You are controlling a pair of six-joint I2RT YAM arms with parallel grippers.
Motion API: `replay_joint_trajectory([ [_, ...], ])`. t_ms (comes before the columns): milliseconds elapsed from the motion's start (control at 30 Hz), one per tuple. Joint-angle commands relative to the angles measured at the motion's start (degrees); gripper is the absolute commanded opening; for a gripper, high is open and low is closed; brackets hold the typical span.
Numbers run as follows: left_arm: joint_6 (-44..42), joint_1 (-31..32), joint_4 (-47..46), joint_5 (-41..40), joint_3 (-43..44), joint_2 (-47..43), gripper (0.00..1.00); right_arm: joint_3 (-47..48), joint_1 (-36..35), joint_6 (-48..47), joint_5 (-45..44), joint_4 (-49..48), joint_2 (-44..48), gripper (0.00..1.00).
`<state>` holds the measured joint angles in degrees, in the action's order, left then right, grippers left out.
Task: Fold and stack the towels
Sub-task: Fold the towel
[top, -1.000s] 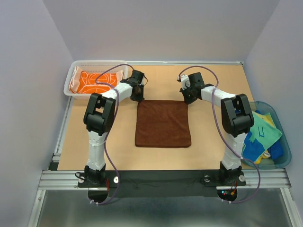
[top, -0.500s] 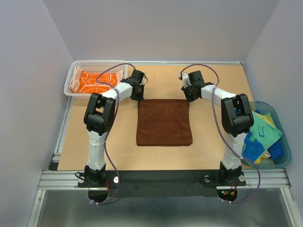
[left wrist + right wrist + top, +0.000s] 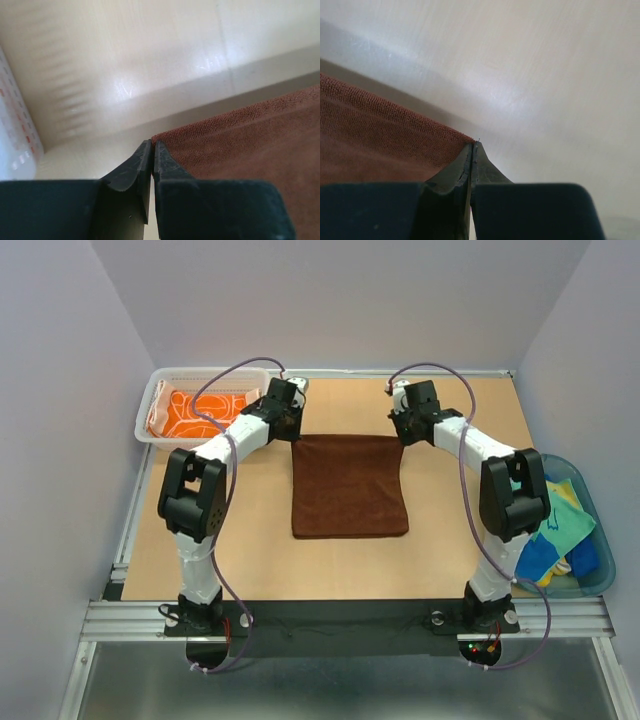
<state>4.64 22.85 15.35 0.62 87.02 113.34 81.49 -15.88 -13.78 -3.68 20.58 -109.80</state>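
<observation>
The brown towel [image 3: 348, 485] lies in the middle of the table [image 3: 220, 530], with its near part flat and its far edge held up a little. The left gripper [image 3: 292, 432] is pinched tight on the far left corner, and the right gripper [image 3: 403, 433] is pinched tight on the far right corner. In each wrist view the corner sits right at the closed tips. This looks like the start of a fold: the far edge is picked up and ready to come over. Next, I think both arms need to carry the two corners toward the near edge at the same speed, so the cloth stays straight, and set them down on the near corners. An orange towel [image 3: 200, 410] waits in the basket [image 3: 150, 435] on the left. More towels [image 3: 555, 525] sit in the tub [image 3: 590, 580] on the right.
</observation>
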Motion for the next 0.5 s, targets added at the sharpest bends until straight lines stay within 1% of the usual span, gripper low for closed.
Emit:
replay_joint_trajectory([
  [0, -2.62, -0.88, -2.96, -0.89, -3.43, -7.77, 0.00, -2.04, 0.67, 1.39, -3.52, -0.45, 5.81, 0.00],
  [33, -2.80, -0.88, -3.31, 1.03, -4.05, -8.48, 0.00, -2.39, 0.67, 1.56, -3.44, -0.45, 6.26, 0.01],
  [100, -2.71, -0.70, -3.40, 1.92, -5.72, -10.24, 0.00, -3.44, 0.67, 2.44, -2.65, -0.54, 7.92, 0.01],
  [333, 1.59, -0.18, -3.66, 2.28, -12.75, -15.16, 0.00, -8.97, 0.59, 5.34, 0.08, -0.45, 13.37, 0.00],
  [467, 4.14, 0.26, -3.58, 2.80, -17.05, -19.19, 0.00, -12.67, 0.50, 8.58, 3.33, -0.45, 18.38, 0.00],
])
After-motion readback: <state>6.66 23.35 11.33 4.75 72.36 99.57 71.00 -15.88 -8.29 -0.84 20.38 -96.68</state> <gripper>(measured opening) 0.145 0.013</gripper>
